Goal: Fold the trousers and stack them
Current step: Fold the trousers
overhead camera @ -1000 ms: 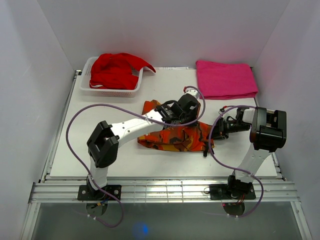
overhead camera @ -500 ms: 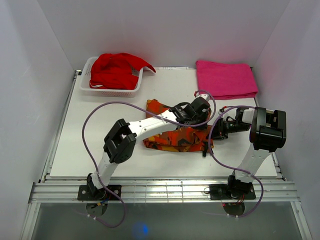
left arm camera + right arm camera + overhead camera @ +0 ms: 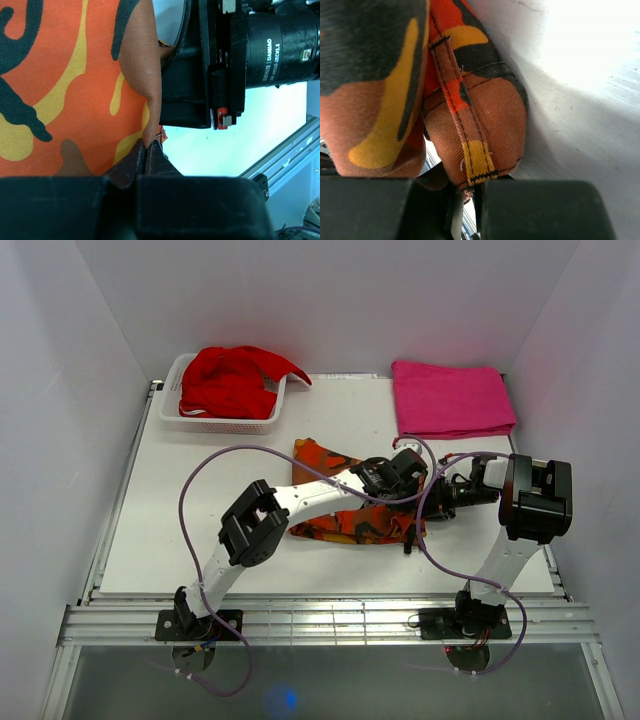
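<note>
The camouflage trousers (image 3: 345,518) lie bunched at mid-table, partly folded over on themselves. My left gripper (image 3: 413,470) reaches across them to their right end and is shut on a fold of the cloth; in the left wrist view the orange fabric (image 3: 65,85) runs down into the closed fingertips (image 3: 146,150). My right gripper (image 3: 438,498) sits just beside it, shut on the waistband end. In the right wrist view a belt loop and hem (image 3: 480,120) are pinched between its jaws (image 3: 467,192). The two grippers nearly touch.
A white basket (image 3: 170,412) holding a plain red garment (image 3: 235,380) stands at the back left. A folded pink cloth (image 3: 452,398) lies at the back right, just beyond the grippers. Purple cables loop over both arms.
My left arm has swung right, carrying its fold of the trousers over to the right gripper. The trousers now lie shorter and doubled. The right arm has stayed put.
</note>
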Available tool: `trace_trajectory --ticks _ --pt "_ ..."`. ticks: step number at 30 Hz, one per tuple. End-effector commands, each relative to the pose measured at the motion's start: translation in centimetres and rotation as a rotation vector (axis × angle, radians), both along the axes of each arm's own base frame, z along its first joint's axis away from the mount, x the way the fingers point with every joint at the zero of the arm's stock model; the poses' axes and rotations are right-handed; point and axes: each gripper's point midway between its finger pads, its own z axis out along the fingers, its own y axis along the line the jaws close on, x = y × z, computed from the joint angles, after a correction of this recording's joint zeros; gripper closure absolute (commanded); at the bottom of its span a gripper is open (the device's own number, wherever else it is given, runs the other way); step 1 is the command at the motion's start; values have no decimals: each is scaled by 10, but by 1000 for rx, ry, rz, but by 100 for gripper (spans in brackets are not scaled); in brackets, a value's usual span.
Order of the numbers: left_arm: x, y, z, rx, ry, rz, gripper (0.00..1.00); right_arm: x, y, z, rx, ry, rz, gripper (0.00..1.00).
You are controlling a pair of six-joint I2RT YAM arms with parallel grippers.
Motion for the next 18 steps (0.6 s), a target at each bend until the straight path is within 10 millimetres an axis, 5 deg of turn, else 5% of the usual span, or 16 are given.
trace_trajectory --ticks 1,5,6,10,13,14,18 --pt "0 -12 8 -47 -3 13 90 0 3 4 -2 -25 1 92" --pt "4 -16 7 -61 -16 17 78 0 1 3 -17 -19 -3 92" --pt "7 -15 7 -65 -12 17 68 1 0 2 -25 -21 -4 91" --pt "10 -10 18 -86 -21 -17 49 4 -9 5 -89 -24 0 62" --pt "4 6 18 -83 -22 -62 31 20 -35 13 -233 -101 -10 50" --pt "6 11 42 -125 -60 -80 28 21 -43 17 -273 -110 -10 47" --pt "15 48 76 -194 -101 -123 19 32 -77 38 -417 -177 4 42"
